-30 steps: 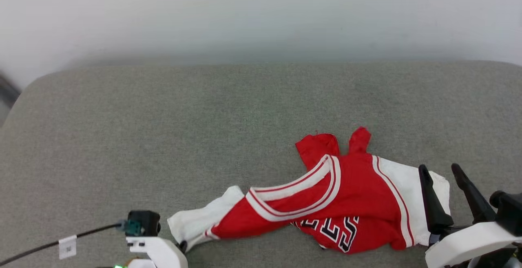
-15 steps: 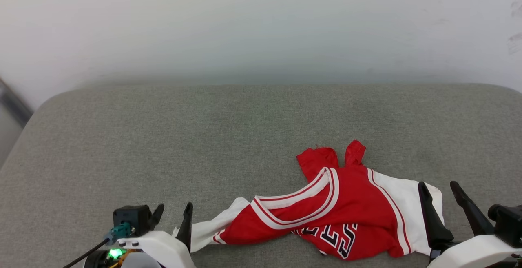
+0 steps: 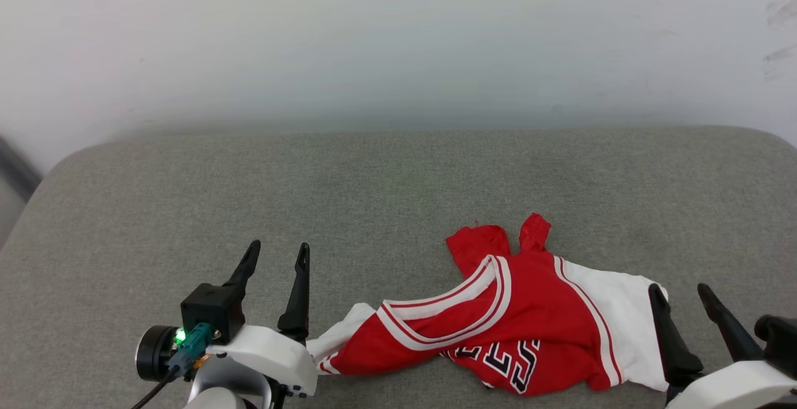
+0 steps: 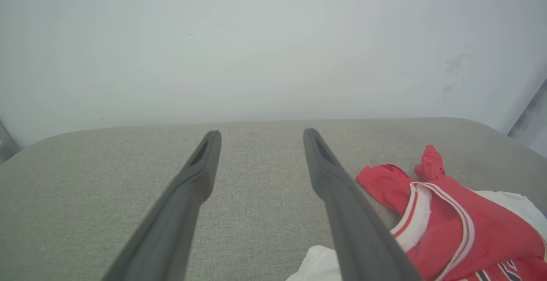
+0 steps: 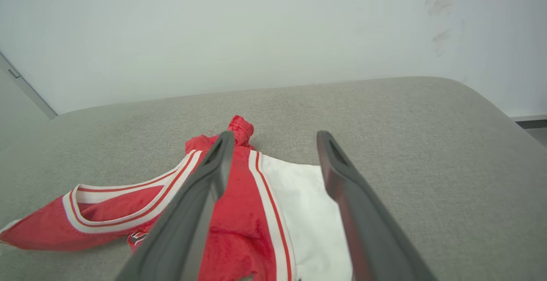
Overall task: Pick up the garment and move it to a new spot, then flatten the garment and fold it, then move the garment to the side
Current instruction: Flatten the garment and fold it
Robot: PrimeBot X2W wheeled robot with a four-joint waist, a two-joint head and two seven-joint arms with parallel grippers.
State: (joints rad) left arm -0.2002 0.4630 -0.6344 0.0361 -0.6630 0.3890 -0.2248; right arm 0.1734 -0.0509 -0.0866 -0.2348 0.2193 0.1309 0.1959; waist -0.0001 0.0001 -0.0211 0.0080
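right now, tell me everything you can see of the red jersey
The jersey looks like soft red cloth with white sleeves, red-and-white striped trim and black white-edged characters at its near edge. It lies crumpled and twisted, not flat, on the grey cushion, toward the near right. One white sleeve reaches toward the open left gripper; the open right gripper stands at the other white sleeve. Neither holds it.
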